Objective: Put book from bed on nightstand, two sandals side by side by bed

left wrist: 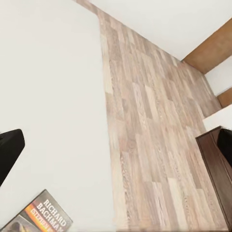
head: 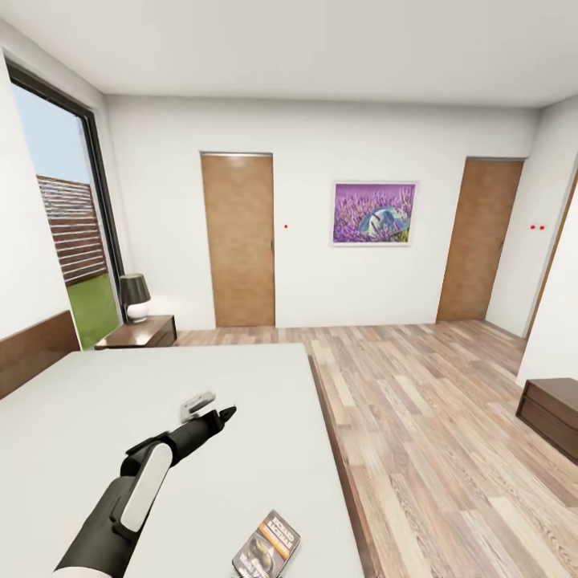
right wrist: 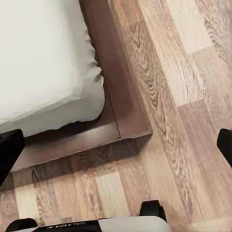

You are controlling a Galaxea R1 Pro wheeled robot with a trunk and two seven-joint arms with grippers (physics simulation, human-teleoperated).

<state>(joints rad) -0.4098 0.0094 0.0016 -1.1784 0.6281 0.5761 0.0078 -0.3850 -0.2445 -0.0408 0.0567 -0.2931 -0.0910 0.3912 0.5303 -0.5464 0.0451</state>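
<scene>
One book (left wrist: 38,217) on bed (head: 120,401), cover txt "RICHARD BACHMAN"

The book (head: 267,547) is running off the head view's edge at 6 o'clock (lower cover unseen).

Left arm (head: 120,502) reaches forward and up, black forearm with a white panel, wrist bent. Its gripper (head: 210,408) has jaws parted, holding nothing. Right gripper's dark fingertips (right wrist: 9,152) sit wide apart.
</scene>
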